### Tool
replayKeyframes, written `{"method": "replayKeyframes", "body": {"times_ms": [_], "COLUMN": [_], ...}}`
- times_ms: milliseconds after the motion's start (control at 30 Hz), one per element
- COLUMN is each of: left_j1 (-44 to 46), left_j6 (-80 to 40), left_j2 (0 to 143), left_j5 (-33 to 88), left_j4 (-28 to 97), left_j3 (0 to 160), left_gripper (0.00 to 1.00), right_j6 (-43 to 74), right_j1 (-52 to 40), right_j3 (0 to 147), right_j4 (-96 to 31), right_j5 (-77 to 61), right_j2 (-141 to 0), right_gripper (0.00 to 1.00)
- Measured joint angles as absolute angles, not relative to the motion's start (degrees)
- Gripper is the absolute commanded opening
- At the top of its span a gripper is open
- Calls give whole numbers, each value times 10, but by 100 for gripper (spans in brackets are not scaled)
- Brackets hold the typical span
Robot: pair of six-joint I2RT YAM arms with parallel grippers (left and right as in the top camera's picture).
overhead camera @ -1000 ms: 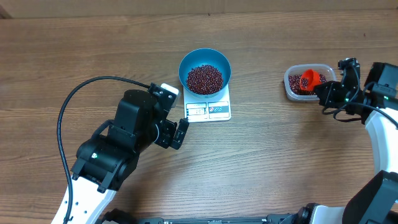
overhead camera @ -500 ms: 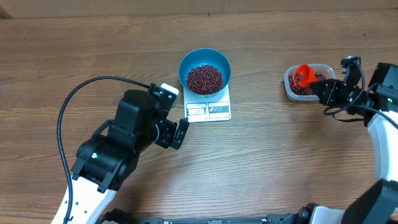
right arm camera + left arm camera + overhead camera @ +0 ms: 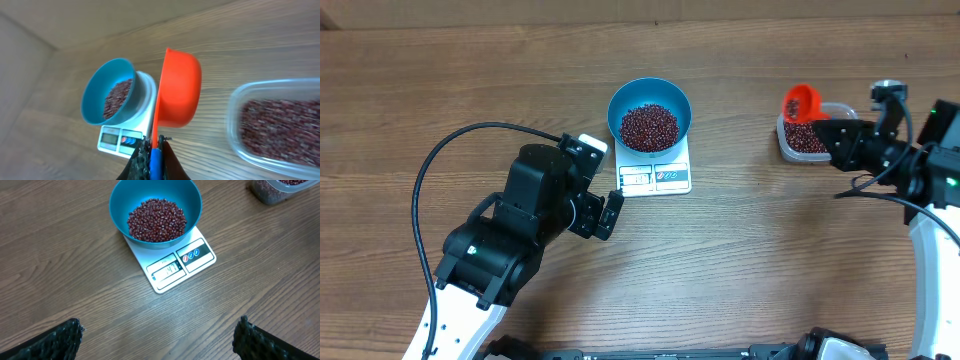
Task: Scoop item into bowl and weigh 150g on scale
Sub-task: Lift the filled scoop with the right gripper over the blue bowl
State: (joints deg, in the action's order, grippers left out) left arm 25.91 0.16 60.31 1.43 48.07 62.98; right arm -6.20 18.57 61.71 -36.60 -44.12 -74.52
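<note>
The small dark red-maroon beans [image 3: 649, 125] [image 3: 157, 220] [image 3: 117, 95] lie as a loose heap inside the bright blue round bowl [image 3: 620, 100] [image 3: 192, 200] [image 3: 100, 85], covering its floor and reaching partway up the wall. The bowl stands centred on the rear part of the white rectangular kitchen scale [image 3: 655, 178] [image 3: 180, 262] [image 3: 112, 140]. The display and label panel of the scale face the near edge of the wooden tabletop [image 3: 770, 250] [image 3: 75, 280]. The display is lit, and the digits appear to read 147.

To the right of the scale, well apart from it, sits a clear rectangular plastic container [image 3: 782, 140] [image 3: 232, 120] [image 3: 260, 192]. It holds a further layer of the same beans.

An orange plastic scoop [image 3: 801, 102] [image 3: 177, 87] is raised over the rear left corner of the container, on the side facing the bowl. The right fingers [image 3: 835, 135] [image 3: 140, 162] are clenched on the scoop handle, with a blue strip visible between them. The right wrist view shows only the outer shell of the cup, but the overhead view shows beans inside it.

The left fingers [image 3: 610, 215] [image 3: 55, 342] are released and spread fully apart, with nothing between them. They hang over bare tabletop just in front and to the left of the scale, aimed toward it. A black cable [image 3: 430, 170] loops from the left arm across the tabletop.
</note>
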Motion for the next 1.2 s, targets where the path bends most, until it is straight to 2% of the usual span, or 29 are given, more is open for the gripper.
{"method": "replayKeyframes", "body": {"times_ms": [533,833,1200], "left_j1": [259,259,259], "left_j6": [1,1,1], "left_j2": [603,603,603], "left_j5": [14,14,14], "left_j4": [481,481,481], "left_j3": [630,630,630], "left_gripper": [100,100,99], "right_j6": [-21,-15,-15], "right_j1": [-15,-73,-100], "right_j3": [617,617,617], "right_j4": [-272,-238,-183], "right_j5": [-417,-389,-381], "right_j2": [-745,-766,-853], "right_gripper": [4,4,4]}}
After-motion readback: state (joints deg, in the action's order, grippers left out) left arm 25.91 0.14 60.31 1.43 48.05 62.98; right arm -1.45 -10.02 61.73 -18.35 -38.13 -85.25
